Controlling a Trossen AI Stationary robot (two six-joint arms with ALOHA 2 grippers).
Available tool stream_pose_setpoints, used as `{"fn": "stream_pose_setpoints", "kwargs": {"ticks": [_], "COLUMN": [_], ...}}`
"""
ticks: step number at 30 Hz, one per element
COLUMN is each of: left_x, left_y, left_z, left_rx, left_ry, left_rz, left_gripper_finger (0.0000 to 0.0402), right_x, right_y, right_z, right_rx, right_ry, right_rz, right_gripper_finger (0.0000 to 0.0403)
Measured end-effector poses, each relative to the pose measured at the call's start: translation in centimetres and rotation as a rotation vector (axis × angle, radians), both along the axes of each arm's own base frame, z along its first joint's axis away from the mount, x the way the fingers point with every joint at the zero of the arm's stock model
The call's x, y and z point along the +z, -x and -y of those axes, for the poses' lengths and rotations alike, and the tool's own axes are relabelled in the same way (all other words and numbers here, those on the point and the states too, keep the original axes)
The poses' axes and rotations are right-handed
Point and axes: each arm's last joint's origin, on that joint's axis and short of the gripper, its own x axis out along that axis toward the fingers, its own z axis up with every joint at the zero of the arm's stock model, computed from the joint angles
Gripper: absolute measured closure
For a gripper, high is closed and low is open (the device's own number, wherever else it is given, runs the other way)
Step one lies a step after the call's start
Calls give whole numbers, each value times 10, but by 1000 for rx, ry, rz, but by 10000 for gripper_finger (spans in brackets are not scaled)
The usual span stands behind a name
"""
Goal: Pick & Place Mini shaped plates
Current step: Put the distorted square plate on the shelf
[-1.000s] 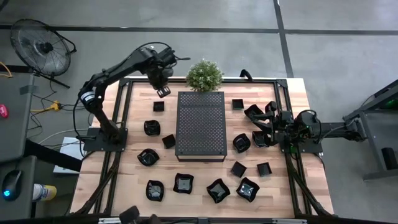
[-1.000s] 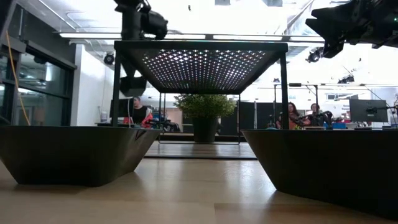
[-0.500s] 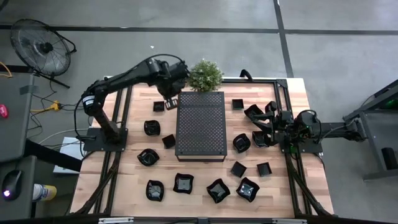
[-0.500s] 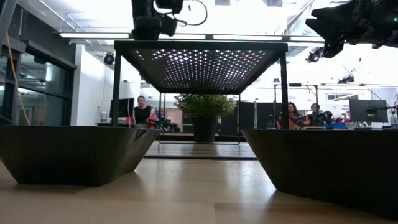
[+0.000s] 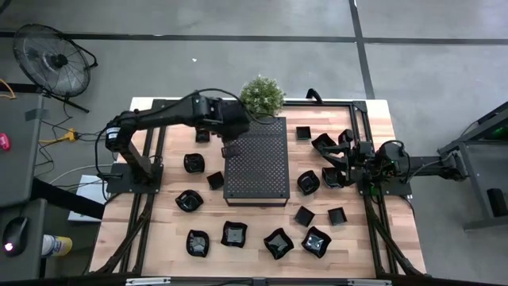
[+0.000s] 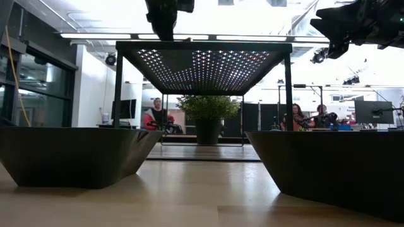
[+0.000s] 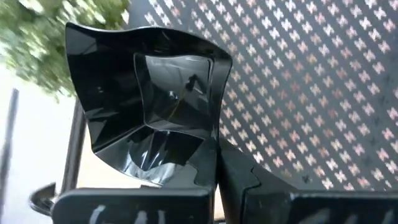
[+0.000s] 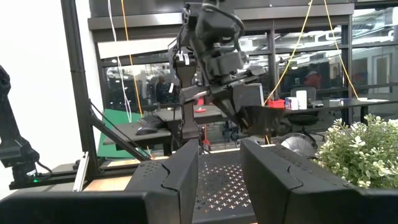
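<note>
My left gripper [image 5: 228,144] hovers over the far left corner of the black perforated tray [image 5: 255,163], shut on one glossy black mini shaped plate [image 7: 155,106] with a wavy square rim. The right wrist view shows that plate [image 8: 256,116] hanging under the left arm. Several more mini plates lie on the wood around the tray, such as one on the left [image 5: 194,163] and one on the right [image 5: 309,182]. My right gripper [image 8: 219,168] rests open at the table's right side, holding nothing. My left gripper pinches the plate's rim at one corner [image 7: 206,149] between its two fingers [image 7: 239,186]. The fingers slant down from the table's left. The plate is lifted clear above the tray and tilted, its hollow facing the wrist camera.
The tray stands on legs [image 6: 118,88] above the table. A potted plant [image 5: 260,95] sits just beyond the tray's far edge, close to my left gripper. Four plates [image 6: 76,154] [image 6: 334,170] sit near the front edge. People sit in the room beyond the table.
My left gripper has swung from the table's far left toward the right and slightly nearer, rolling its wrist. It has carried the plate from beside the tray to above the tray's far left corner. The plate stays held and clear.
</note>
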Motion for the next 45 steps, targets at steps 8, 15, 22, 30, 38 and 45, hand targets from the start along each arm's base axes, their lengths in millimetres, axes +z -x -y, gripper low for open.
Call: {"fn": "stream_pose_setpoints", "kwargs": {"ticks": [8,15,22,30,38,45], "left_x": [-4,-5,-2,-13,-29,-27], "left_y": [-8,-35,-32,-43,-54,-53], "left_z": [1,-4,-13,-15,-14,-12], "left_rx": [3,3,35,10,1,-6], "left_ry": [-54,-41,-12,-27,-14,-15], "left_rz": [2,-36,-228,-240,-284,-280], "left_gripper_finger": [401,401,401,401,401,401], "right_x": [0,0,-1,-2,-3,-3], "right_y": [0,0,0,-1,-1,-1], "right_z": [0,0,0,0,0,0], "right_rx": [0,0,-1,0,-1,0], "right_ry": [0,0,0,-1,0,-1], "right_rz": [0,-1,-6,-27,-28,-36], "right_gripper_finger": [288,288,288,288,288,288]}}
